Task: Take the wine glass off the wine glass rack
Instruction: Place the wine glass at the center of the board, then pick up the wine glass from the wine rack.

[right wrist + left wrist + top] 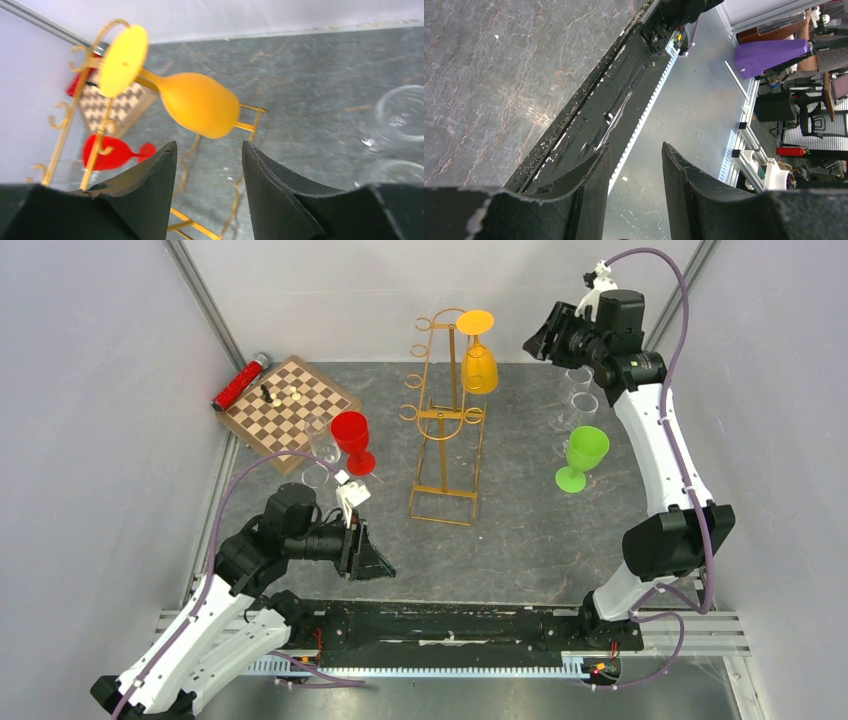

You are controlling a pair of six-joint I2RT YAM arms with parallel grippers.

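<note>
Up top in the overhead view, the right gripper (pixel 535 343) sits high at the far end of the table (pixel 530 530), jaws apart and nothing in them. The yellow wine glass (pixel 479 368) is just off its fingertips, hanging upside down from the top of the gold wine glass rack (pixel 445 440), foot up and bowl down, not touching the gripper. A green glass (pixel 583 453) stands below that gripper's arm. The left gripper (pixel 375 562) is down near the arm bases, well apart from the rack, with a red glass (pixel 351 435) farther out ahead of it and a chessboard (pixel 290 405) beyond that.

Left wrist view: the left gripper (pixel 634 150) is spread open and holds nothing. Past its tips there's the black base rail (pixel 614 100) and the edge of the table, with the room beyond.

Right wrist view: the right gripper (pixel 209 147) is released too, both fingers (pixel 150 190) clear of everything. The yellow glass (pixel 200 105) lies straight ahead, just beyond the tips, its foot hooked in the rack (pixel 255 109). The red glass (pixel 112 152) shows behind the rack wires off to one side, and the clear glasses (pixel 402 112) sit off to the other side.
</note>
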